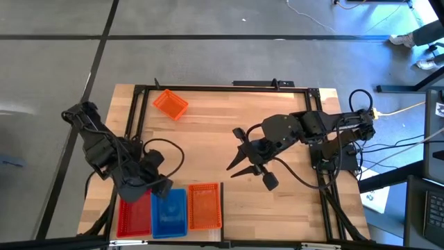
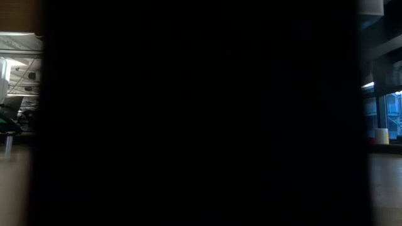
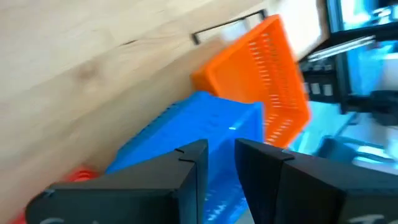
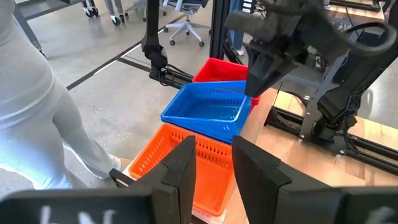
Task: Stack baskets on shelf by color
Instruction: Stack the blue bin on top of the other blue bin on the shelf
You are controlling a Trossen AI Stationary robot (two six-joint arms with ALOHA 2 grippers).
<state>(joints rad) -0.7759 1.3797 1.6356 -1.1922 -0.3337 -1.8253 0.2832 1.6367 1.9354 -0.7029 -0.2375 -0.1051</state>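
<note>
Where planks end, grey floor [image 1: 208, 59]

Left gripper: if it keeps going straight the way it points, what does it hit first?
Most likely the blue perforated plastic basket: the left gripper has its open fingers aimed at the basket's near rim. The orange perforated plastic basket lies just beyond it. Depth is hard to judge here.

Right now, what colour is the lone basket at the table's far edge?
Orange. The lone basket shows best in the high view, apart from the three side by side at the near edge.
</note>
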